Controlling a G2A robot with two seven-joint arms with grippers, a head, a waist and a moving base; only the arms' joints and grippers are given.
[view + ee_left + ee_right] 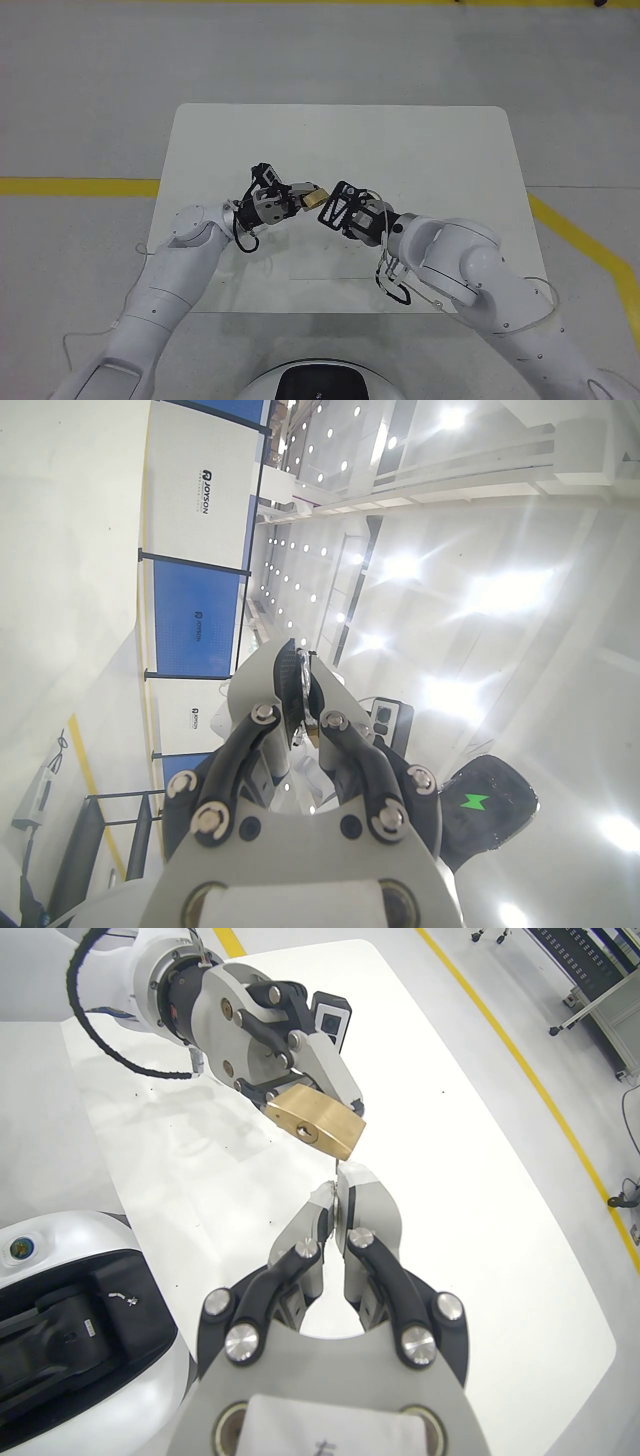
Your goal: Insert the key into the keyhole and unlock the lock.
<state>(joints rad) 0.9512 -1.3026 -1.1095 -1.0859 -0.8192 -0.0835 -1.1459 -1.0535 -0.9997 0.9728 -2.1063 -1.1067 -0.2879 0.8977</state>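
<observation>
Lock (315, 1120) sits above the counter (450, 1178), clamped in my left end effector (330, 1100), keyhole (303, 1131) facing my right end effector (336, 1188), which is pinched on the key (336, 1163). The blade points lengthwise at the brass edge, just beside the keyhole; I judge it needs a sideways shift.

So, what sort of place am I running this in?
Most likely a large indoor robotics test hall or factory floor. A yellow floor line runs past the white table, blue partition panels fence the area, and rows of ceiling lights sit high overhead.
</observation>
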